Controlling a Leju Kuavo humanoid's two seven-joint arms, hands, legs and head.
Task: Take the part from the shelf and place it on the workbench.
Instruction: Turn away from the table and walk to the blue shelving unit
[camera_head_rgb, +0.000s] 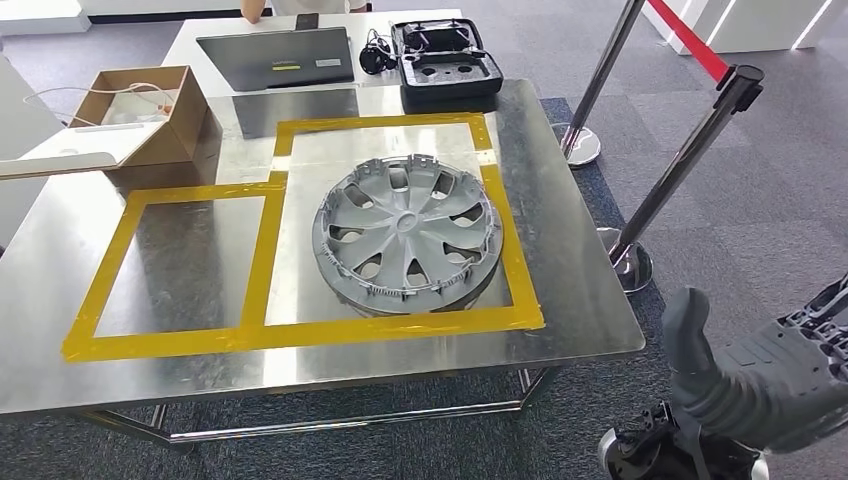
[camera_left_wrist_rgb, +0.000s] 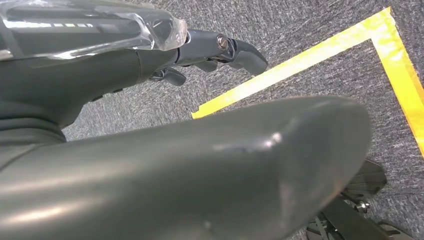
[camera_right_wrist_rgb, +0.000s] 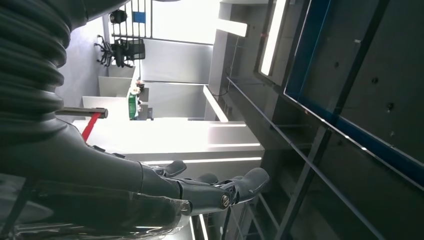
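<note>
The part, a silver wheel cover (camera_head_rgb: 407, 232), lies flat on the steel workbench (camera_head_rgb: 575, 250), inside the right-hand yellow taped rectangle. My right hand (camera_head_rgb: 745, 375) hangs low off the table's front right corner, apart from the wheel cover. In the right wrist view the right hand (camera_right_wrist_rgb: 200, 190) has its fingers (camera_right_wrist_rgb: 250, 181) stretched out with nothing in them. My left hand (camera_left_wrist_rgb: 200, 150) is seen close up over grey carpet, its dark fingers (camera_left_wrist_rgb: 235, 52) spread and holding nothing.
A cardboard box (camera_head_rgb: 140, 115) stands at the table's back left, with a laptop (camera_head_rgb: 280, 58) and a black foam case (camera_head_rgb: 445, 55) behind. Chrome stanchions (camera_head_rgb: 690, 160) with a red belt (camera_head_rgb: 690, 40) stand to the right. Yellow tape (camera_left_wrist_rgb: 300, 62) marks the carpet.
</note>
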